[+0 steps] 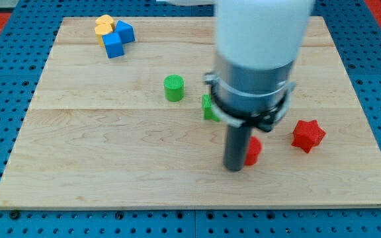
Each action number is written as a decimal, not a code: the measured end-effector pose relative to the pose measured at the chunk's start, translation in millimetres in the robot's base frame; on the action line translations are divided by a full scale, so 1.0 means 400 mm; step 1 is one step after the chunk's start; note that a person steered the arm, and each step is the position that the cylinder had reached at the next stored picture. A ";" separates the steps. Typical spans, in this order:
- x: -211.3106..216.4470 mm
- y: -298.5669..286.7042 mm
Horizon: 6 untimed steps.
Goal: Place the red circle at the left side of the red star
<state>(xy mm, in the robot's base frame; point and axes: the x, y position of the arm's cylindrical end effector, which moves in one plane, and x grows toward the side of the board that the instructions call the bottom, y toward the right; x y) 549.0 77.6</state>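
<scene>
The red star [307, 135] lies on the wooden board [111, 165] at the view's right. The red circle [253, 151] sits to the star's left, largely hidden behind my rod. My tip [234, 168] rests on the board, touching the left side of the red circle. About a block's width of bare wood separates the circle from the star.
A green cylinder [174, 88] stands near the board's middle. A second green block [209, 108] is half hidden behind the arm. Two blue blocks [118, 38] and two yellow blocks [104, 25] cluster at the view's top left. Blue floor tiles surround the board.
</scene>
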 end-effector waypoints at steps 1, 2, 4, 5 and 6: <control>-0.024 0.117; -0.024 0.139; -0.037 0.003; -0.074 0.057; -0.081 0.095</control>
